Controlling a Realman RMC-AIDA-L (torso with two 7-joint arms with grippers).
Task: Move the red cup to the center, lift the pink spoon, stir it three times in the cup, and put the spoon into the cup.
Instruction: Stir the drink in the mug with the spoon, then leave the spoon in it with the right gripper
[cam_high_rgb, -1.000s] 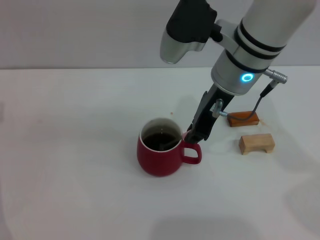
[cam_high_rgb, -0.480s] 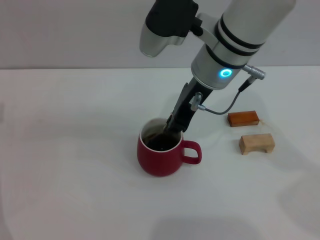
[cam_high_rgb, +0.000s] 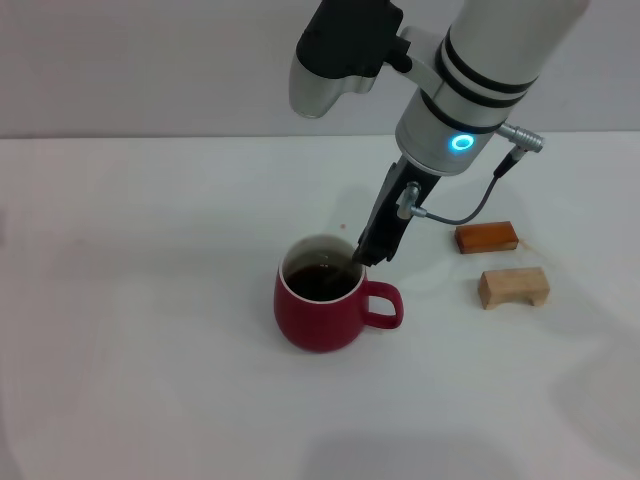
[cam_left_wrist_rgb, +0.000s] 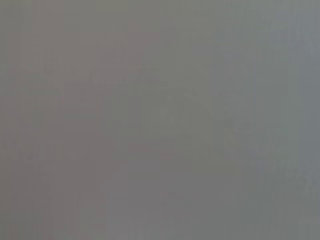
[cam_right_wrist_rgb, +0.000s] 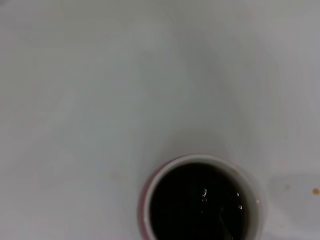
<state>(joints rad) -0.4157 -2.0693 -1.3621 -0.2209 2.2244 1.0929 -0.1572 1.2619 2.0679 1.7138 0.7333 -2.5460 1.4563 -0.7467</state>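
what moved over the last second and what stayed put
The right gripper swung from the handle side of the red cup over its mouth, then back toward the handle-side rim. The cup, orange-brown block and tan block stayed put. The left gripper is not in view.

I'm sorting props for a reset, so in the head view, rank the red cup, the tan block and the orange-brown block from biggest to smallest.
1. red cup, clearly largest.
2. tan block.
3. orange-brown block, though the two blocks look nearly alike, so their order is unsure.

head and right wrist above red cup (cam_high_rgb: 320, 318)
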